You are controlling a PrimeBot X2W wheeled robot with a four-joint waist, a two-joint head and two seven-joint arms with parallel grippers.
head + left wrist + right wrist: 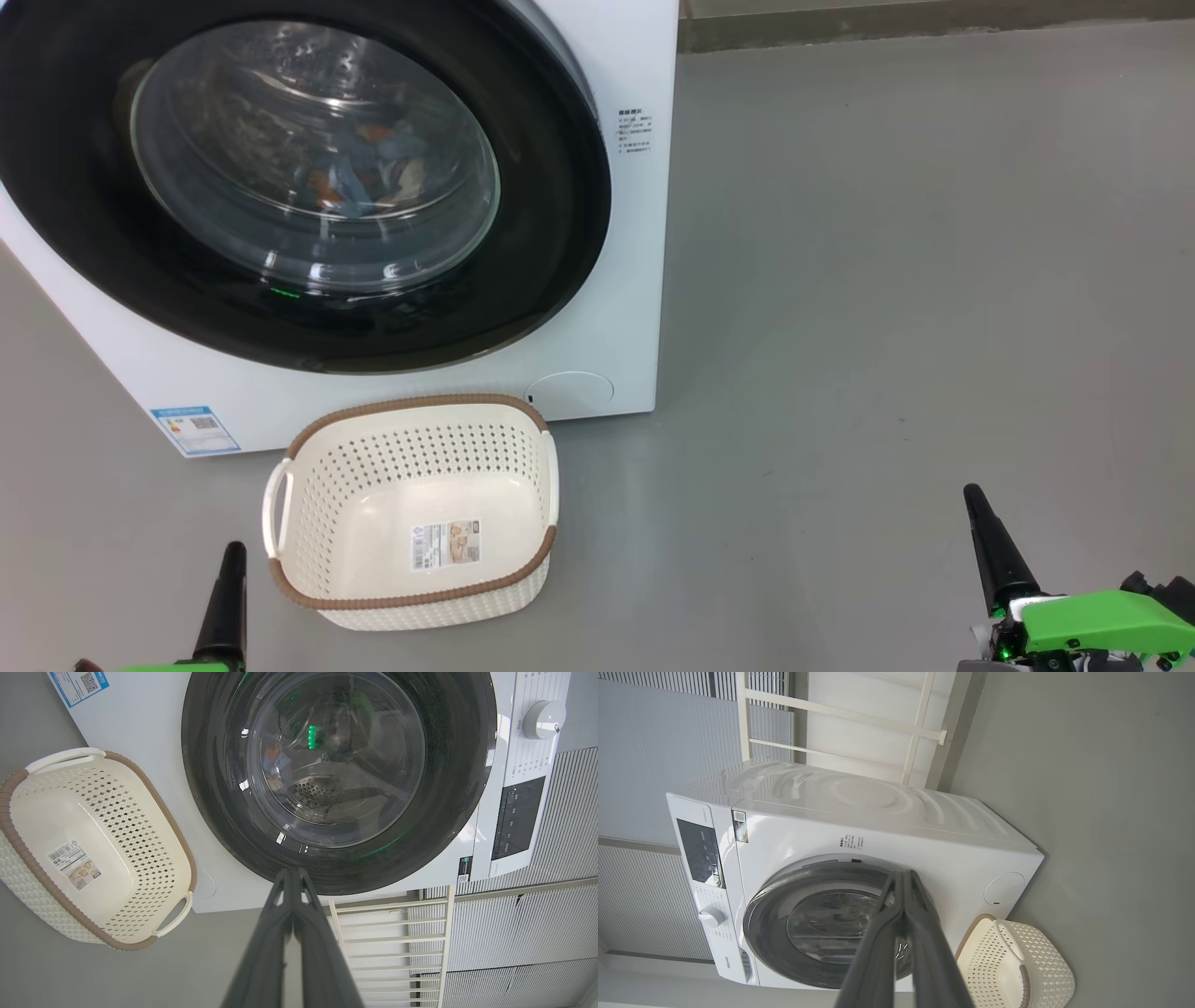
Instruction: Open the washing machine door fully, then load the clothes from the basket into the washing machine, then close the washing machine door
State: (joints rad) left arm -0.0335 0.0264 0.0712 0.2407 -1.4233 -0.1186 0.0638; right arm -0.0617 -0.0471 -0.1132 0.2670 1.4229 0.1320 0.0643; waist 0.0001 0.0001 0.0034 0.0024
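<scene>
Left claw (233,558) and right claw (977,504) both pinched closed, nothing held, up at about the height of the door and well apart from the washing machine (635,355). Washing machine door (560,233) lies flat against the white front and looks closed. Clothes (373,173) show as blue and orange bits through the glass, inside the drum. Basket (411,404) is on the floor just in front of the machine, below the door, with only its paper label (446,544) on the bottom. The task looks about done. Handling guess: the door is rigid, glossy and probably slick, and swings on a hinge, so the rim is the place to hook, not the bulging glass. A pale sliver at its right edge in the head view may be the pull recess, but it's hard to tell. The clothes would be soft, light and limp; pinch a fold. The basket is light, stiff plastic with handles at its sides. It sits near the left claw and under the door's swing, the only thing in the way. A blue energy sticker (196,429) and a round flap (569,392) sit low on the front; the control panel (516,816) and knob (542,718) are beside the door.
</scene>
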